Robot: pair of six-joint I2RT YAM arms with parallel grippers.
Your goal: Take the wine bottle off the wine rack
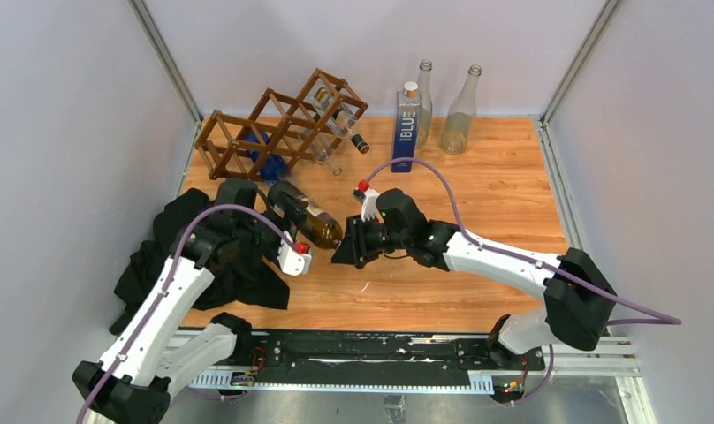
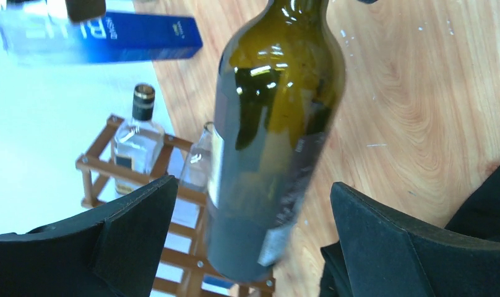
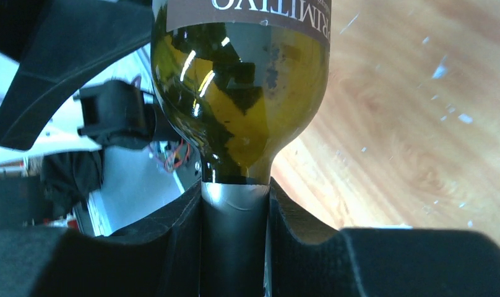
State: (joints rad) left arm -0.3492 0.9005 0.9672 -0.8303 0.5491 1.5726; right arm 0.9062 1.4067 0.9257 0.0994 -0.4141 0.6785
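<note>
The dark brown lattice wine rack (image 1: 278,124) stands at the back left and also shows in the left wrist view (image 2: 105,161). The olive-green wine bottle (image 1: 307,216) with a dark label is apart from the rack, in front of it, over the wooden table. My right gripper (image 1: 349,245) is shut on its foil-covered neck (image 3: 235,235), with the bottle's shoulder (image 3: 241,93) just beyond the fingers. My left gripper (image 1: 269,199) is open around the bottle's base end (image 2: 266,185). Its fingers (image 2: 130,223) stand clear of the glass on both sides.
Two clear bottles (image 1: 343,122) and a blue item (image 1: 265,163) still lie in the rack. A blue square-sided bottle and two clear empty bottles (image 1: 459,115) stand at the back. A black cloth (image 1: 159,261) lies at the table's left edge under the left arm.
</note>
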